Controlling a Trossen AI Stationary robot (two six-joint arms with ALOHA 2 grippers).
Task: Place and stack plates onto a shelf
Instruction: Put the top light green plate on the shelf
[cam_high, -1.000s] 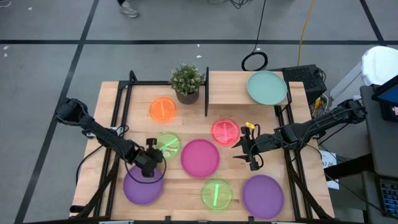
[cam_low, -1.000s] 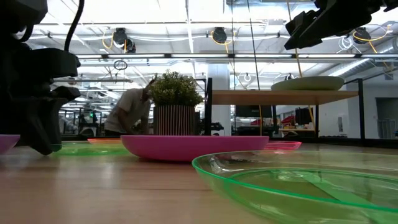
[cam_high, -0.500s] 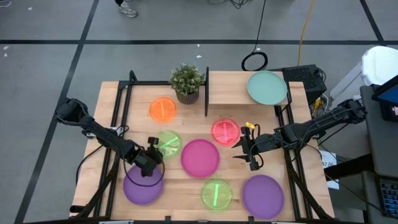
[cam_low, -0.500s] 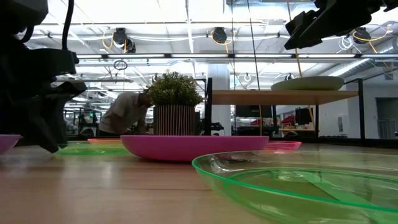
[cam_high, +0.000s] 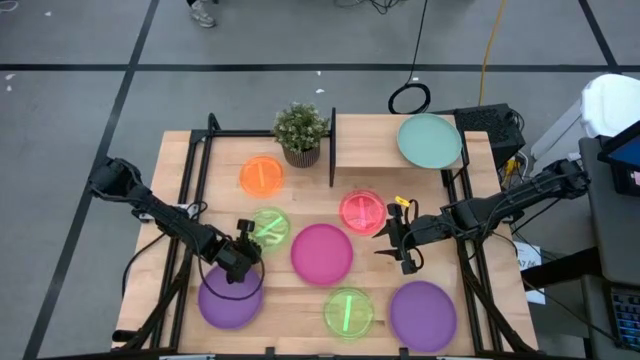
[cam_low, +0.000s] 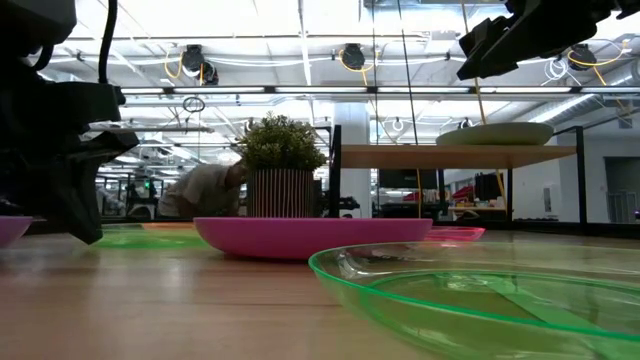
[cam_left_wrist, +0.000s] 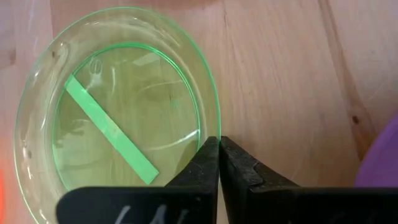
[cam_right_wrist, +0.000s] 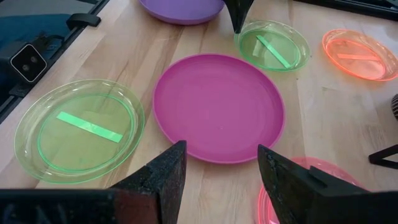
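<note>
The left gripper is pinching the rim of a lime green plate, wedged between the magenta plate, a purple plate and the orange plate; the right gripper is hanging spread beside the pink-red plate; a teal plate is lying on the shelf, the potted plant standing just beside it.

You're seeing the teal plate lying flat on the shelf, while two purple, one magenta, two lime green, one orange and one pink-red plate are sitting on the counter.
</note>
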